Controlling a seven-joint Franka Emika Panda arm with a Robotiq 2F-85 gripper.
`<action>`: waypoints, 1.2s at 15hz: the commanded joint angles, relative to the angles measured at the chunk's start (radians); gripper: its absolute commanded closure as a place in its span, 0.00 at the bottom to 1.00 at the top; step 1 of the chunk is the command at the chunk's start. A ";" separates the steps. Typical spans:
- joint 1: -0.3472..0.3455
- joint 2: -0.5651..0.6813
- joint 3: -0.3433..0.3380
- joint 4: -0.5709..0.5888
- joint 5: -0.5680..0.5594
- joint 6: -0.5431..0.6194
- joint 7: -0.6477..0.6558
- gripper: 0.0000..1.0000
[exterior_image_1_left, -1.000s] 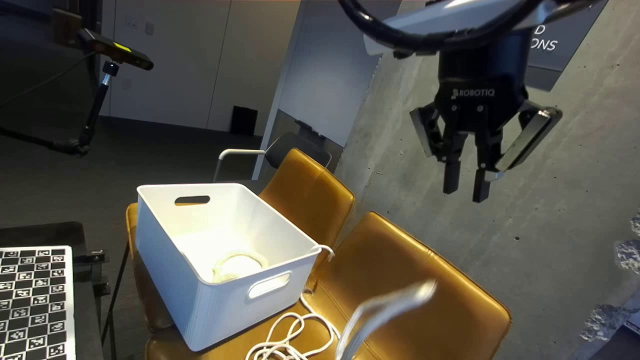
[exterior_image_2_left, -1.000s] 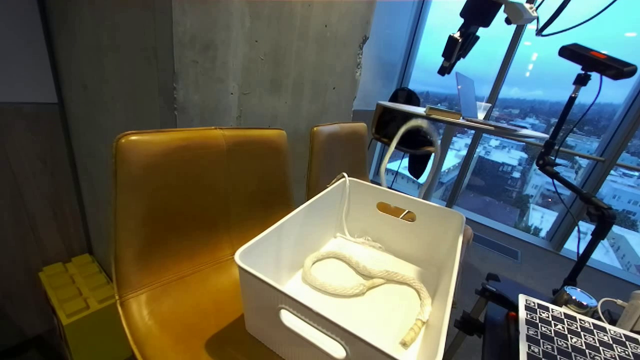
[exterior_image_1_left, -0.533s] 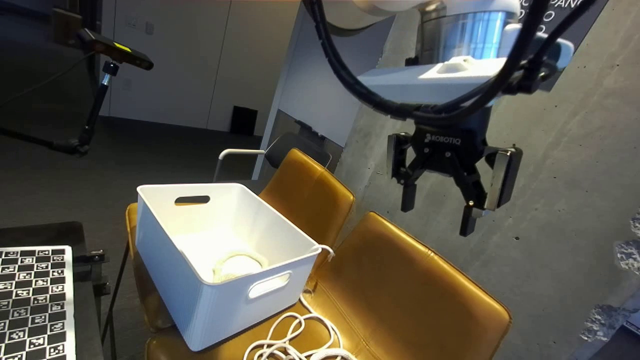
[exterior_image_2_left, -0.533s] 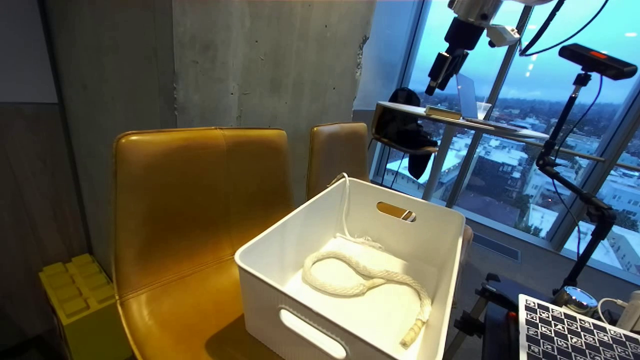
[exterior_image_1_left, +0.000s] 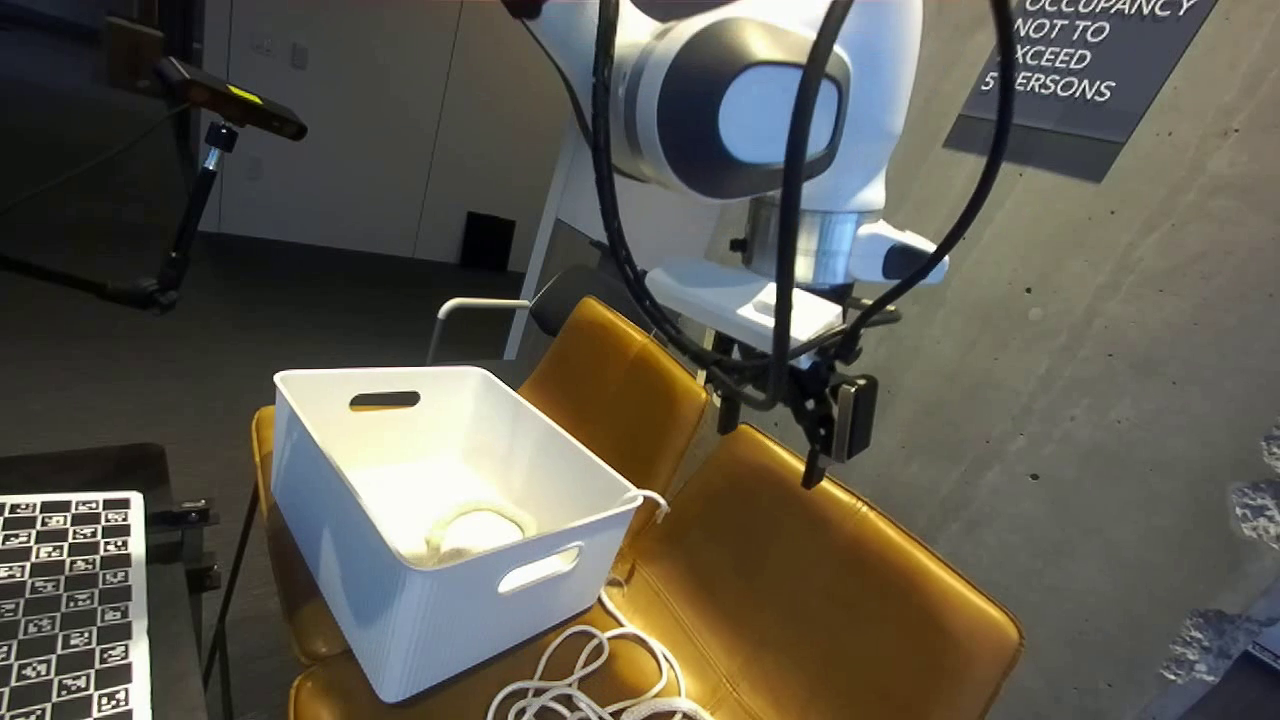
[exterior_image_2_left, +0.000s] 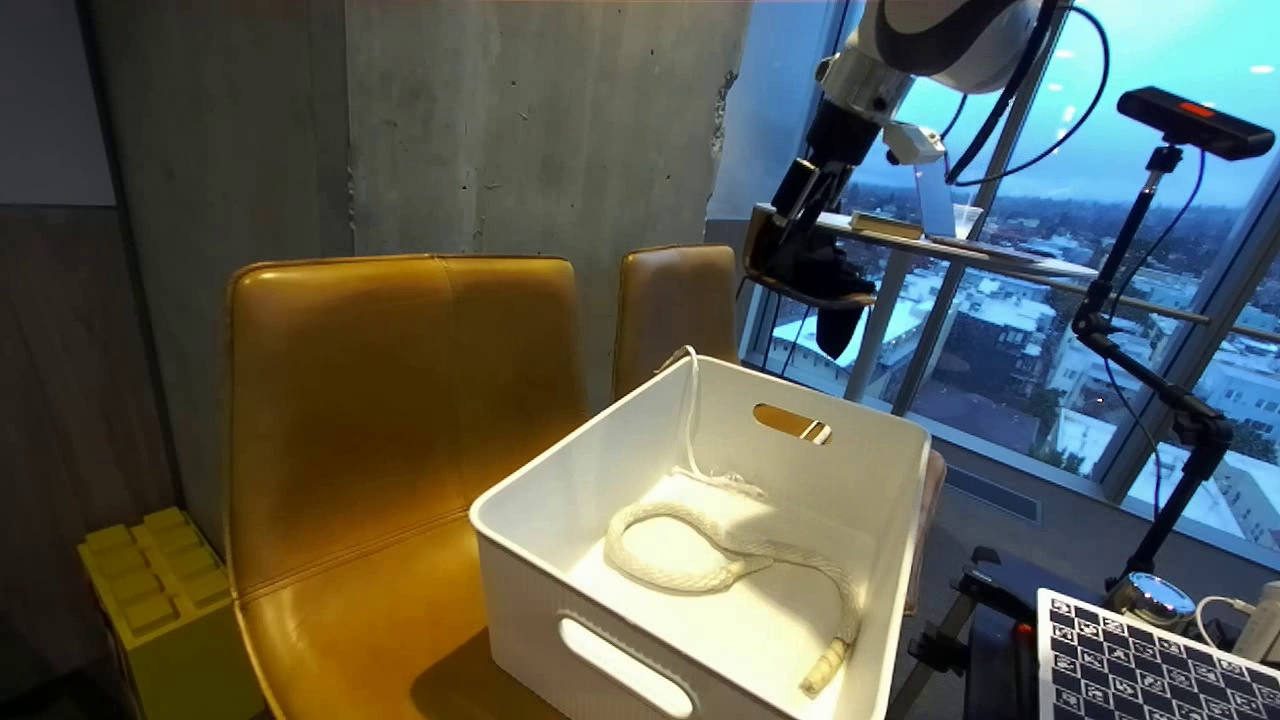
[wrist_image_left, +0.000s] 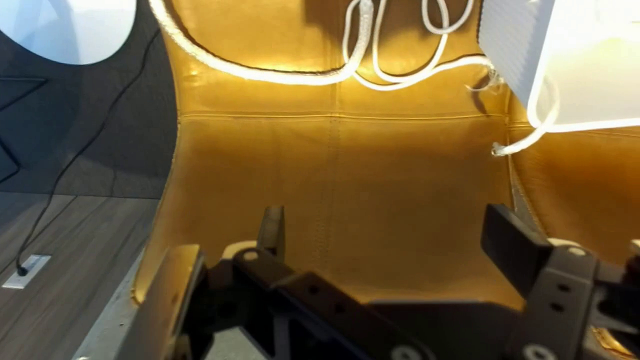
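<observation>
Hovering over a tan chair (wrist_image_left: 380, 170), the pincer (wrist_image_left: 386, 227) stands spread wide. White rope (wrist_image_left: 280, 76) loops across the seat (wrist_image_left: 250, 35) beside a white bin (exterior_image_1_left: 450, 620), with more rope (exterior_image_2_left: 690, 578) curled inside. A concrete wall (exterior_image_1_left: 1110, 400) stands close by; tall windows (exterior_image_2_left: 1050, 190) overlook city buildings (exterior_image_2_left: 1000, 335).

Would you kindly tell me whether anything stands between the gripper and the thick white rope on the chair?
Nothing visible does: in the wrist view, no object lies between the open gripper and the thick white rope; the white bin stands to one side.
</observation>
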 joint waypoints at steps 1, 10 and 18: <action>-0.013 0.120 0.039 0.092 0.073 0.029 0.005 0.00; -0.019 0.343 0.107 0.273 0.180 -0.020 0.081 0.00; 0.004 0.407 0.133 0.299 0.221 -0.025 0.196 0.01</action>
